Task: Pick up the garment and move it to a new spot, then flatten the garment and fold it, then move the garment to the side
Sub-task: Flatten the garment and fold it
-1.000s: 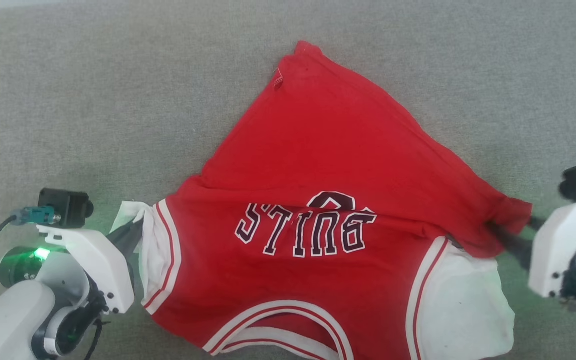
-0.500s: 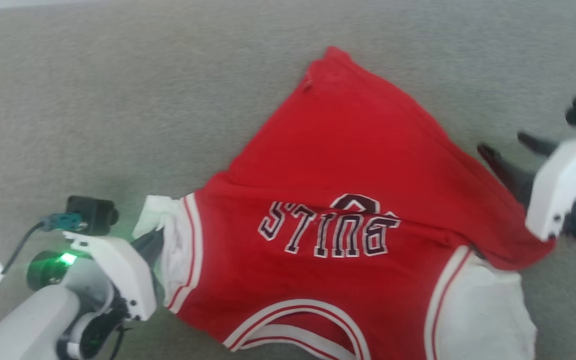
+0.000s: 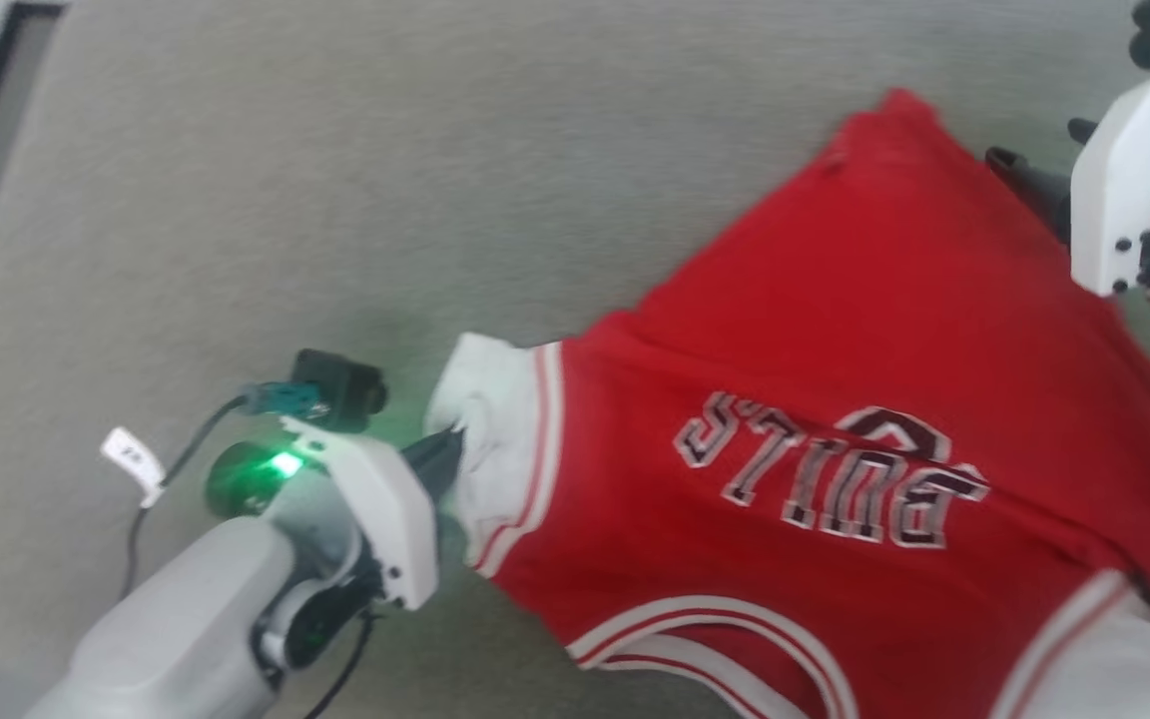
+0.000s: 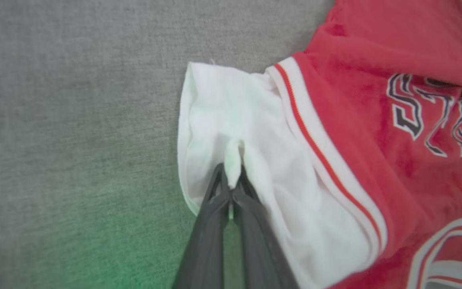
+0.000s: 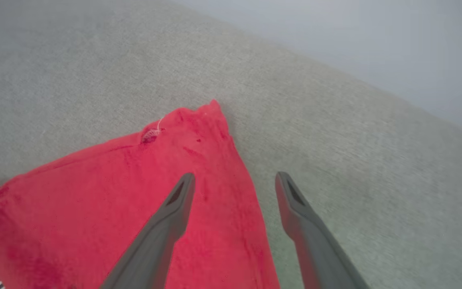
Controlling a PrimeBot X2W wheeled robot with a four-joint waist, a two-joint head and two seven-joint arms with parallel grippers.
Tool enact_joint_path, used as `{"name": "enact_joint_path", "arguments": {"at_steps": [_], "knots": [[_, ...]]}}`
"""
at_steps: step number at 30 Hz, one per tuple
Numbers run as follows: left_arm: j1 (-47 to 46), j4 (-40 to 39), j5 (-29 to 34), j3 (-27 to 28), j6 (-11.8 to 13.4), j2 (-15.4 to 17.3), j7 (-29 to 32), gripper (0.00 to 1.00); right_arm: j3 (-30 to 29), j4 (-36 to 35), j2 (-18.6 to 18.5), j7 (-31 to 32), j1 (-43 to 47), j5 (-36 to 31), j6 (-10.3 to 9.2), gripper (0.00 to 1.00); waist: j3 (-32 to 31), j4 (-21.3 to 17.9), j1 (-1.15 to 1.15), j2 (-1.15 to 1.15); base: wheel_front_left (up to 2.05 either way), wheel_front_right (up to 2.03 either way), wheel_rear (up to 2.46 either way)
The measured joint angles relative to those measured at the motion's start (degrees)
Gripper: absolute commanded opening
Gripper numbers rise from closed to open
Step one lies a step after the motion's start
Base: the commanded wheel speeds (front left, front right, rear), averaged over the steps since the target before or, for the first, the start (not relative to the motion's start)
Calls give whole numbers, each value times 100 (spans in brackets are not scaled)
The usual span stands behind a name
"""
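Altogether 1 garment (image 3: 835, 330), 2 hands (image 4: 232, 176) (image 5: 235, 176)

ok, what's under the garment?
Grey fabric surface shows around the garment, which lies on it. Anything beneath the red body is covered. Left pincer pinches the white sleeve.

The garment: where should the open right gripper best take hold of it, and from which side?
I would grip the garment at its pointed red corner, coming from the bare grey surface beside its edge. That corner juts out free, and the open right gripper straddles this edge. The left gripper holds the white sleeve.
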Motion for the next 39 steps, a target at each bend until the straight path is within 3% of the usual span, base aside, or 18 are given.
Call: {"name": "enact_joint_path", "arguments": {"at_steps": [11,16,20,21,22,30,39], "knots": [[-511,646,100,-241,-456,-717,-177,0,1015,1684,-327,497,-1023,68,1,100,299,963,0,0,0,0,0],[-609,924,99,-258,-605,-882,-278,0,1362,2163,-355,1096,-1325,408,-3,100,426,1147,0,0,0,0,0],[-671,1104,89,-263,-699,-948,-330,0,1485,2353,-364,1220,-1472,506,-2,100,455,1159,0,1,0,0,0],[-698,1145,78,-261,-719,-954,-334,0,1502,2379,-361,1229,-1495,533,-2,79,455,1153,0,1,0,0,0],[-715,1182,68,-255,-732,-954,-336,0,1475,2424,-364,1228,-1507,600,-2,0,451,1139,0,1,0,0,0],[-925,1303,16,-90,-792,-626,-359,0,1625,2407,-264,870,-1550,714,0,0,326,847,0,0,0,0,0],[-1604,760,155,137,-500,269,264,0,1789,1640,-594,454,-1606,1080,3,0,43,273,0,0,0,0,0]]}}
